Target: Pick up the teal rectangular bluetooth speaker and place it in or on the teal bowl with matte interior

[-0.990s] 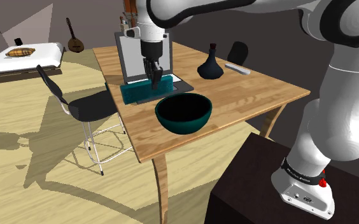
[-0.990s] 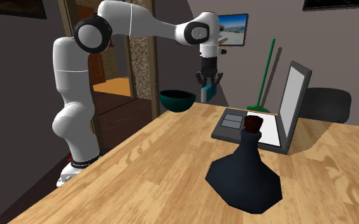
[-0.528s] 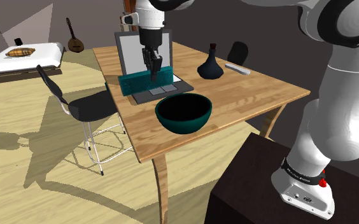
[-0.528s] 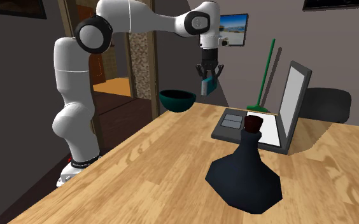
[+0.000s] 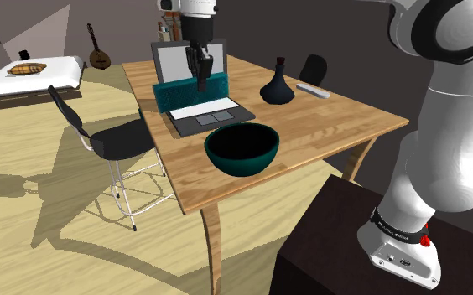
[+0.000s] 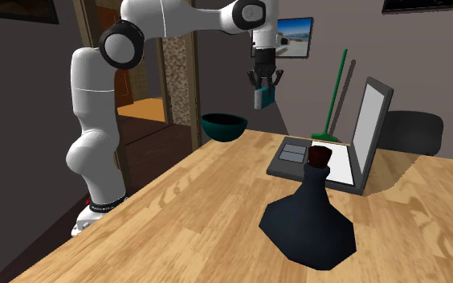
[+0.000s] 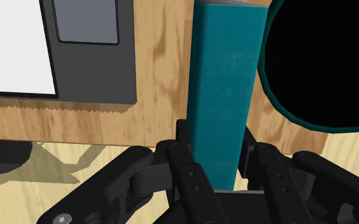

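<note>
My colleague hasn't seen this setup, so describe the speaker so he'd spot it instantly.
Find the wooden table with the open laptop and the teal bowl. Above it, the white arm's black hand clasps the speaker clear of the surface. It is teal like the bowl, but a long flat-sided block, not round.

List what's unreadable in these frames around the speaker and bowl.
- Wrist view: gripped end of the speaker, hidden inside the gripper.
- Wrist view: bowl, cut off by the right edge.
- Shoulder view: lower screen of the laptop, behind the speaker.
- Second exterior view: part of the laptop's base, behind the dark vase.
</note>
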`<control>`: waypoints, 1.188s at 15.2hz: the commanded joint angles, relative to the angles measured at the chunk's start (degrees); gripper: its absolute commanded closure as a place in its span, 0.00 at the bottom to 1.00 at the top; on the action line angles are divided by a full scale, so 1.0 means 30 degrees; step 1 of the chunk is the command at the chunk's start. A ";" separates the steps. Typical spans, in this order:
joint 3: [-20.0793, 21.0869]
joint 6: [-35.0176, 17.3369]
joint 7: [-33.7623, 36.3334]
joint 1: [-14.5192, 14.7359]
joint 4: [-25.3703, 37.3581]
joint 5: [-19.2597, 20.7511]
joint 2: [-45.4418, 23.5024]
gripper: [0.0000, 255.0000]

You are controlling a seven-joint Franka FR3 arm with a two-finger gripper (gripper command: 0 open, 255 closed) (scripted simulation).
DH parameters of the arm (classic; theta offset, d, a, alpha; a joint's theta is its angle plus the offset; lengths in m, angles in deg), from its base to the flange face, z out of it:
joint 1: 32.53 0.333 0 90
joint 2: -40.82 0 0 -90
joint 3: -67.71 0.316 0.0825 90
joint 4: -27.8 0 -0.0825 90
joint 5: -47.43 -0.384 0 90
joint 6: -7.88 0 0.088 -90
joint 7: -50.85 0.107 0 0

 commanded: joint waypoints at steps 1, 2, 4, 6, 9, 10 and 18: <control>0.0013 0.0605 0.0033 0.0030 0.0866 0.0029 -0.0259 1.00; 0.0016 0.0876 0.0040 0.0040 0.1246 0.0042 -0.0369 1.00; 0.0084 0.0425 0.0180 0.0069 -0.0972 -0.0123 0.1408 1.00; 0.0154 0.0141 0.0324 0.0123 -0.2894 -0.0287 0.3056 1.00; 0.0267 -0.0041 0.0553 0.0240 -0.5371 -0.0537 0.5368 1.00; 0.0306 -0.0046 0.0634 0.0289 -0.6110 -0.0623 0.6108 1.00; 0.0537 -0.0209 0.1082 0.0613 -1.0049 -0.1104 0.9920 1.00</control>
